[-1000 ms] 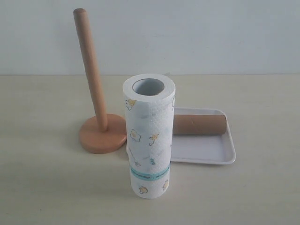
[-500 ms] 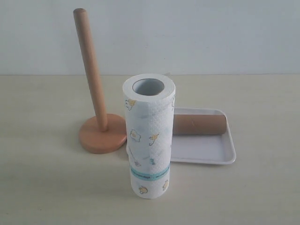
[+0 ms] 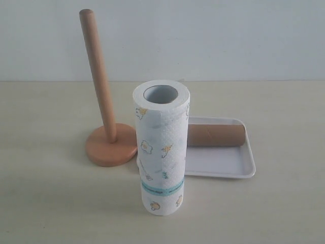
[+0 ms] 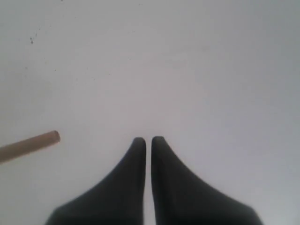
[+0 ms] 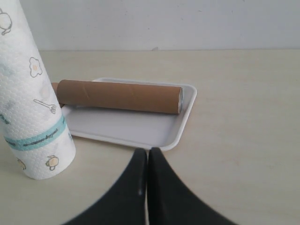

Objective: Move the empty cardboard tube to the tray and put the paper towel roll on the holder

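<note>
Nothing on the table had moved since earlier: left claw (image 4: 146, 140) and right claw (image 5: 147, 152) sat closed, empty, the white printed paper towel roll (image 3: 161, 147) stood upright nearest on the beige counter (image 3: 51, 203), the brown cardboard tube (image 3: 216, 135) lay behind in the shallow white tray (image 3: 223, 165), beside the wooden disc-and-pole holder (image 3: 99, 86).

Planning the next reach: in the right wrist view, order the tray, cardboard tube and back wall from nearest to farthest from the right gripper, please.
1. Tray, rim just ahead of the right gripper.
2. Cardboard tube, lying across the tray's far part.
3. Back wall, beyond the table.
</note>
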{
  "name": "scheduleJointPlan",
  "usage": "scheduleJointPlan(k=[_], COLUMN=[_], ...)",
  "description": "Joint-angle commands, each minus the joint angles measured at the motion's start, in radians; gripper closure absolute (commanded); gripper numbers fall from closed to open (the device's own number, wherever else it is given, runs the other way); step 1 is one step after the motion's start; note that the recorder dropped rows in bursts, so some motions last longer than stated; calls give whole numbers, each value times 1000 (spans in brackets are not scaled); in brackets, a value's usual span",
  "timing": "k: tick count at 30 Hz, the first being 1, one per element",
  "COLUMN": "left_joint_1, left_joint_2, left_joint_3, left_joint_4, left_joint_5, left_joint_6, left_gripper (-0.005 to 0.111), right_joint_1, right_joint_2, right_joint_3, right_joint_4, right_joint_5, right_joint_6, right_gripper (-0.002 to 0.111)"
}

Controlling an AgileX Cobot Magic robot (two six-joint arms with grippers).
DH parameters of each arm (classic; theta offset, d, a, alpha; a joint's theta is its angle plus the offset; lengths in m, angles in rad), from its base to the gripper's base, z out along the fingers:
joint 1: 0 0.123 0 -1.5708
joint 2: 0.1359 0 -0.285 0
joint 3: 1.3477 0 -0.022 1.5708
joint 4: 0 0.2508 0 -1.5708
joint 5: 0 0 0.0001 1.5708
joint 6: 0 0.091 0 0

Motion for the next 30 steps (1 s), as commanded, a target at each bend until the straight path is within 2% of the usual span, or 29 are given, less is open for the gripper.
scheduleJointPlan(k=[1, 6, 11, 14, 16, 19, 26, 30], left_joint_1=[4, 20, 98, 128, 130, 130, 130, 130], left_joint_2=[-6, -25, -47, -47, -47, -47, -47, -47], left_joint_3=[7, 49, 208, 273, 273, 273, 273, 273], left_joint_4=[-151, -139, -139, -128, -79, -4, 95, 109], left_joint_5=[-51, -111, -364, -372, -332, -159, 4, 96], left_joint_6=[-30, 53, 328, 519, 679, 867, 1024, 1043], left_gripper=[103, 103, 103, 103, 103, 103, 103, 103], right_joint_1=[-2, -2, -2, -2, -2, -2, -2, -2], right_joint_2=[-4, -4, -4, -4, -4, -4, -4, -4], right_joint_3=[-1, -1, -1, -1, -1, -1, -1, -1], right_joint_4=[1, 1, 1, 1, 1, 1, 1, 1], right_joint_5=[-7, -7, -7, -7, -7, -7, -7, -7], right_joint_6=[-4, -4, -4, -4, -4, -4, -4, -4], right_gripper=[108, 108, 108, 108, 108, 108, 108, 108])
